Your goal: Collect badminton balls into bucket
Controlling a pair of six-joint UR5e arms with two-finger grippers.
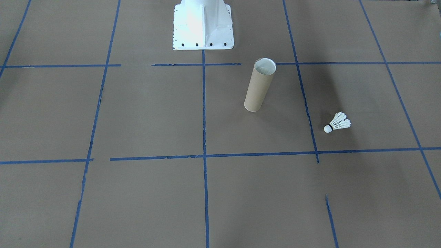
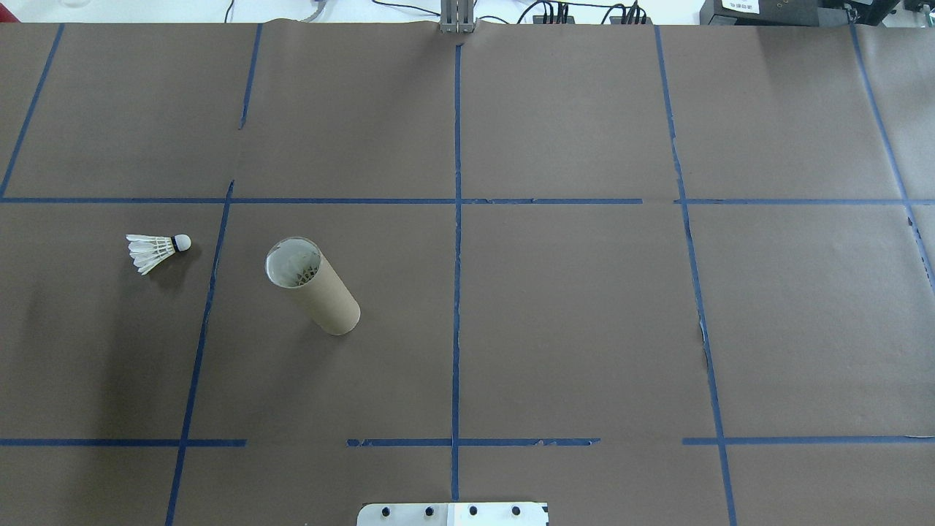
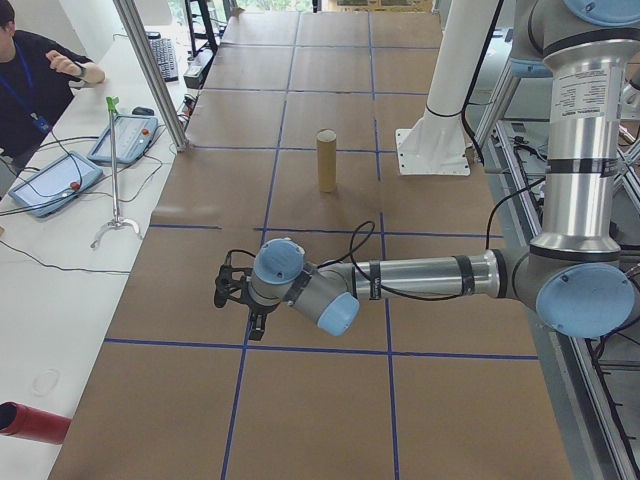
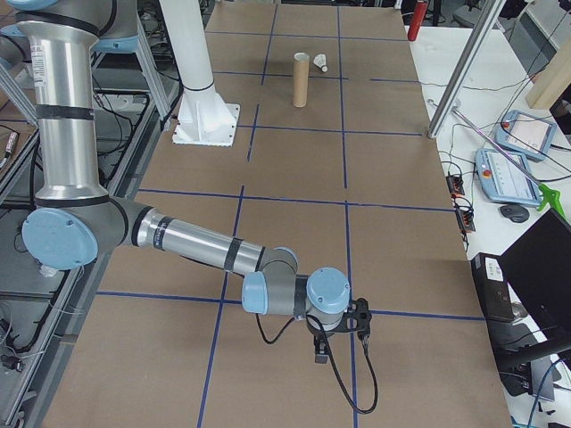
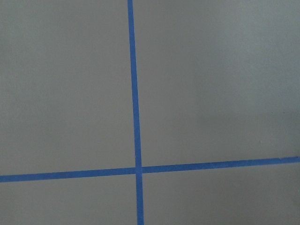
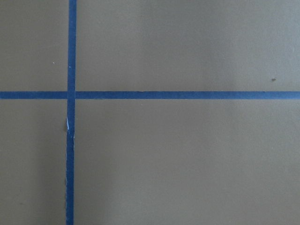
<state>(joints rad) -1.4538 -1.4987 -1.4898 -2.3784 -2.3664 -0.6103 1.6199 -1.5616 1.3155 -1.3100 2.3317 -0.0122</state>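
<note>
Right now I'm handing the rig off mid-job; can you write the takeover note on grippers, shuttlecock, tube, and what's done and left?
Left gripper: seen only in the left side view, high over the table, away from the task's things; open or shut cannot be told.
Right gripper: seen only in the right side view, at the far end from the tube; state cannot be told.
Shuttlecock: lying on its side on the table, on the robot's left, apart from the tube, cork tip pointing toward it.
Tube: standing upright, open end up; feathers appear to show inside.
Done: nothing grasped yet.
Left: pick up the shuttlecock and drop it into the tube, probably with the left arm.
</note>
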